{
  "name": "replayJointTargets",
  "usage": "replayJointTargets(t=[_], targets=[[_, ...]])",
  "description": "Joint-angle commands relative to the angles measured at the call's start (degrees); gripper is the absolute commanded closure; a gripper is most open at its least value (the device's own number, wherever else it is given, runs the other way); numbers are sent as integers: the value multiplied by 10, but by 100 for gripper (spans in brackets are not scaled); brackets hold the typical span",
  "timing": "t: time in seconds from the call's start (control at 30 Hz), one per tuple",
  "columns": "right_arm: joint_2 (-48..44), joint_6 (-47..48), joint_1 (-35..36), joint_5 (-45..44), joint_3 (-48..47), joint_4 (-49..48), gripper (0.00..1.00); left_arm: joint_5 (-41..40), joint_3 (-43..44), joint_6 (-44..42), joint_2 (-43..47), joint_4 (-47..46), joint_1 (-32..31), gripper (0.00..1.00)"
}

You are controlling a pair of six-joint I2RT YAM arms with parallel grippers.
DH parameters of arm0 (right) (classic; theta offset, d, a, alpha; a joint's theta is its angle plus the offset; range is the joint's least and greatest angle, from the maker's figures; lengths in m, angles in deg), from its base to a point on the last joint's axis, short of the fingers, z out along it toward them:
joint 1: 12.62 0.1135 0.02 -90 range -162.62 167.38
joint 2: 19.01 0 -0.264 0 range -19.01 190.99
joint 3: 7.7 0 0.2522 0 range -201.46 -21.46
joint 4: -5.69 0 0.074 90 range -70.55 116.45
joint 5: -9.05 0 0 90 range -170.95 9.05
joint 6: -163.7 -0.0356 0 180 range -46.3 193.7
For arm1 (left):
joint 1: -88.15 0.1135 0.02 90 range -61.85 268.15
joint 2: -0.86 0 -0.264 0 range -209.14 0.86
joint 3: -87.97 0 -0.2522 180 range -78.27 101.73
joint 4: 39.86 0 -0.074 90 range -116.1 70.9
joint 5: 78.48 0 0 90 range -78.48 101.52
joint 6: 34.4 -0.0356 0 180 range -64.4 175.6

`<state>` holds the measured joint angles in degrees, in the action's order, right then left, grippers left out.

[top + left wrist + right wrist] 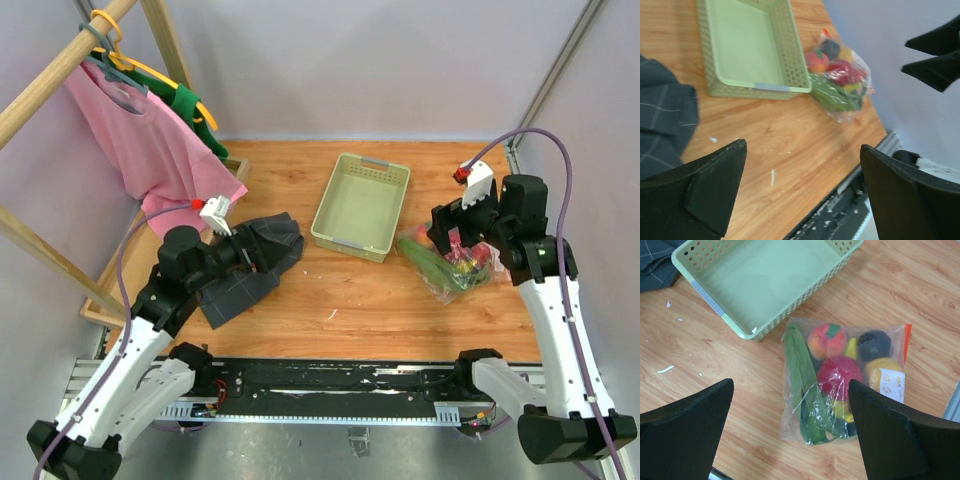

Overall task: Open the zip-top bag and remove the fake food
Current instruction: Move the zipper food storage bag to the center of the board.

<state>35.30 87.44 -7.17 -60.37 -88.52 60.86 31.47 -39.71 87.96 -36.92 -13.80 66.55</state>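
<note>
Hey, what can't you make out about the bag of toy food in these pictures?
Zip strip: right wrist view, only an orange sliver shows; sealed or not, unclear.
Label: right wrist view, print too small.
Zip-top bag: top view, right claw covers its far part.

Clear zip-top bag [845, 385], orange-red strip [906, 337], white label [890, 385]; fake food [826, 340] inside red, peach, yellow, dark purple, green. Pale green perforated tray [765, 275]. Dark grey cloth [245, 265], thin pale checks. Pink shirt [140, 140]. Orange-brown woodgrain tabletop [380, 300].

Pale green tray [360, 205] near dark cloth [240, 290]; pink shirt [140, 140] hanging.
</note>
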Motion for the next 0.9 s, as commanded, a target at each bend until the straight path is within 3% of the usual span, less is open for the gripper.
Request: replayJointTargets(t=[0.0,0.17,0.37,0.67,0.87], targets=[[9,-17,-20,53,-1,-33,2,-19,40,91,-45,-84,-55,1],[12,-17,-38,55,7,-36,2,-102,176,141,-136,-31,-145,1],[50,-30,-113,139,-1,-32,2,-98,259,203,-159,-72,-190,1],[28,-39,-159,155,24,-43,2,-53,275,234,-156,-128,-194,1],[23,-41,-164,152,27,-43,2,-67,282,220,-159,-146,-209,1]])
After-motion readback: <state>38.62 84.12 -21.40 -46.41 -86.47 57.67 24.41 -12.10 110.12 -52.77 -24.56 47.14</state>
